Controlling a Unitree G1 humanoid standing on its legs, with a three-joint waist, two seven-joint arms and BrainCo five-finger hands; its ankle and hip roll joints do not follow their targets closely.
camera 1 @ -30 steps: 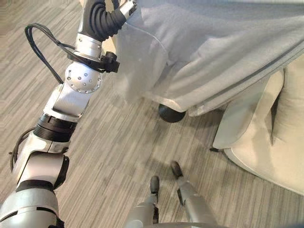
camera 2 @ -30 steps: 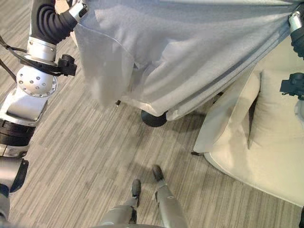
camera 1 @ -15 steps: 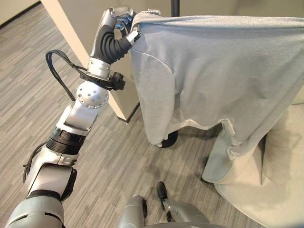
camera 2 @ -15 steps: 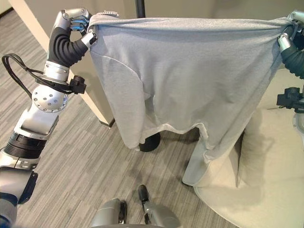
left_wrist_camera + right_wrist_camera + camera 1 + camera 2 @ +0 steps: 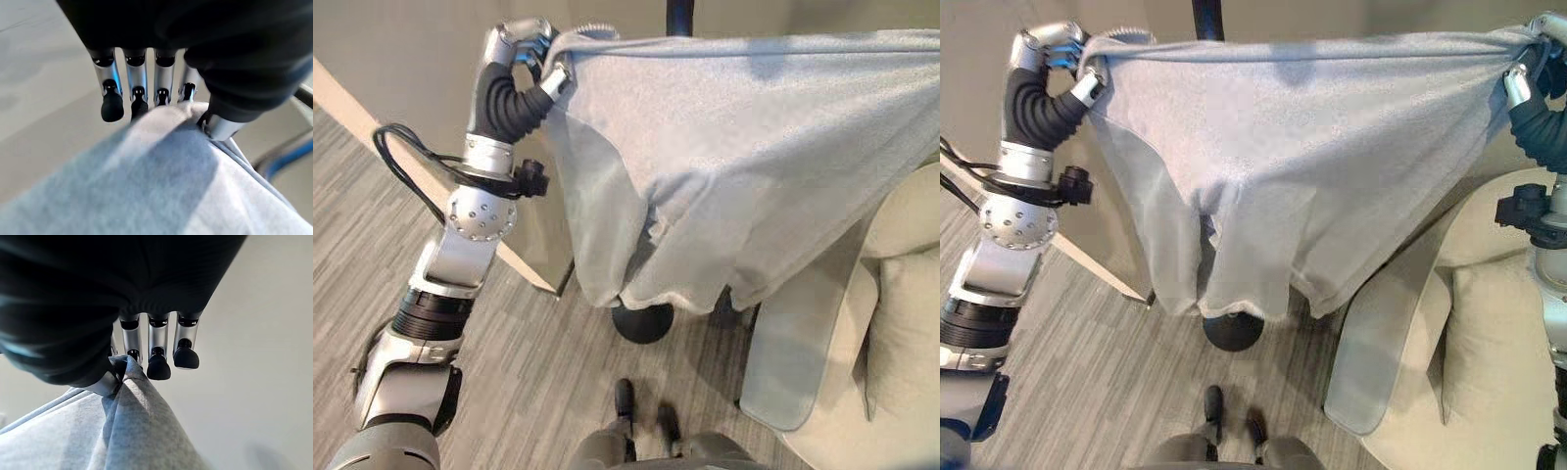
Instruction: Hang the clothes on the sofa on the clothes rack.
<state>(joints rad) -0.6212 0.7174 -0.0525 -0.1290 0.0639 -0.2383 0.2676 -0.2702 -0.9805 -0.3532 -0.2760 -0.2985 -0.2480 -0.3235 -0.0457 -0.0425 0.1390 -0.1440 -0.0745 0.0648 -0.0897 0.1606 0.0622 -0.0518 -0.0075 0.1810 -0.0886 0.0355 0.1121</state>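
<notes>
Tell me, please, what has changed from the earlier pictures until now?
Both hands have lifted the grey garment higher and spread it wide in front of the rack's dark pole; its lower edge now hangs above the round base. The camera also tilted upward. The left hand and the right hand still grip the top corners, and the beige sofa remains at the right.
</notes>
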